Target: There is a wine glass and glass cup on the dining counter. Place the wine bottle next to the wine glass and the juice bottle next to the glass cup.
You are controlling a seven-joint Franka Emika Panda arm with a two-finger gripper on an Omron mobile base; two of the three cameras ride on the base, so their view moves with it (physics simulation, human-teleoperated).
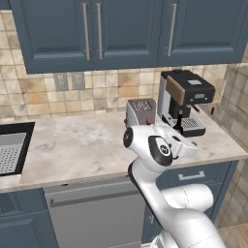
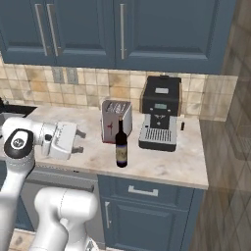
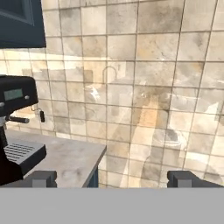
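Pincer (image 2: 80, 141) jaws apart and empty, hovering beside the wine bottle (image 2: 121, 144) standing on the bench (image 2: 166, 166) before the toaster (image 2: 115, 120); a sideways sweep could topple it.

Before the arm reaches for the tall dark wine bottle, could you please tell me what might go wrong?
The tall dark wine bottle stands close in front of the silver toaster and beside the black coffee machine; a sideways approach could knock either. The open gripper points just past the slim, upright bottle, and swinging round might tip it.

wine bottle (image 2: 121, 144) on counter (image 2: 162, 164), before toaster (image 2: 115, 120), left of coffee machine (image 2: 160, 119).
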